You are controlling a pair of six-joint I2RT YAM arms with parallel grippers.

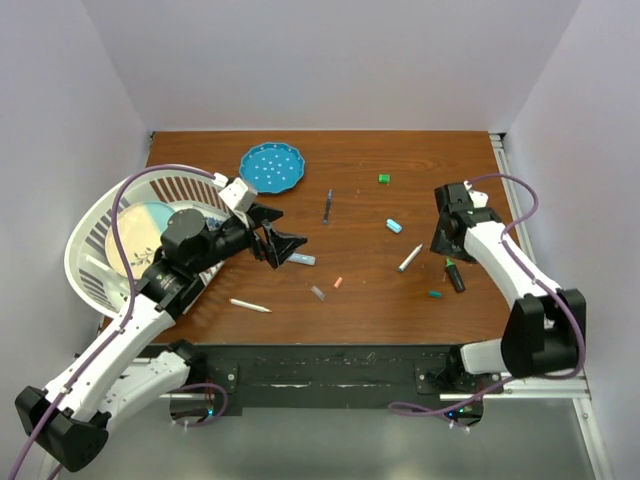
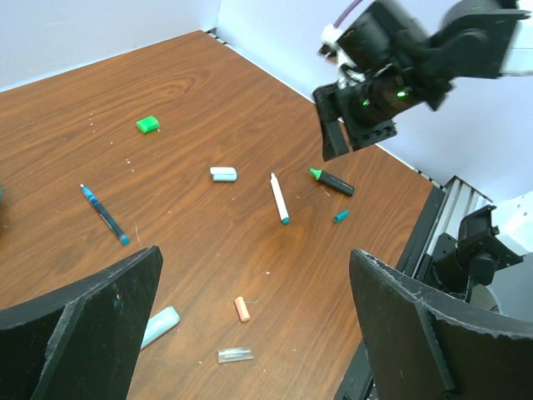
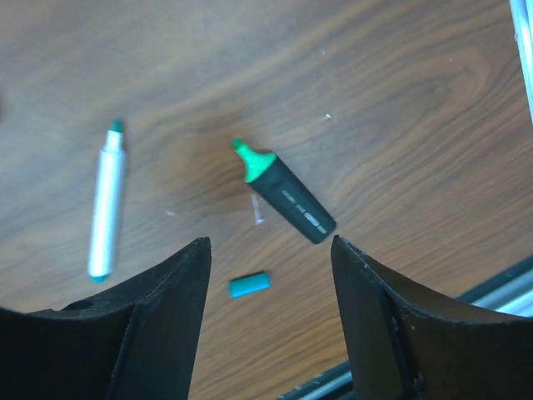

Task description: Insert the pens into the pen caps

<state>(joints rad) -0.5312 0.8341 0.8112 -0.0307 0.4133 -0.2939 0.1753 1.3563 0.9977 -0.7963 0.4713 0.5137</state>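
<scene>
Pens and caps lie scattered on the brown table. A white pen (image 1: 410,258) (image 3: 106,202), a dark green-tipped highlighter (image 1: 454,274) (image 3: 287,193) and a teal cap (image 1: 435,295) (image 3: 250,284) lie just below my right gripper (image 1: 446,246) (image 3: 268,250), which is open and empty above them. My left gripper (image 1: 285,246) (image 2: 256,258) is open and empty above a light blue cap (image 1: 303,259) (image 2: 160,325), a pink cap (image 1: 338,282) (image 2: 241,308) and a clear grey cap (image 1: 318,293) (image 2: 235,355). A dark blue pen (image 1: 328,205) (image 2: 105,214), another light blue cap (image 1: 394,226) (image 2: 223,173) and a green cap (image 1: 383,179) (image 2: 147,124) lie farther back. Another white pen (image 1: 250,306) lies near the front.
A blue dotted plate (image 1: 271,167) sits at the back left. A white basket (image 1: 100,215) holding a plate hangs over the table's left edge, under my left arm. A rail (image 1: 512,190) runs along the table's right edge.
</scene>
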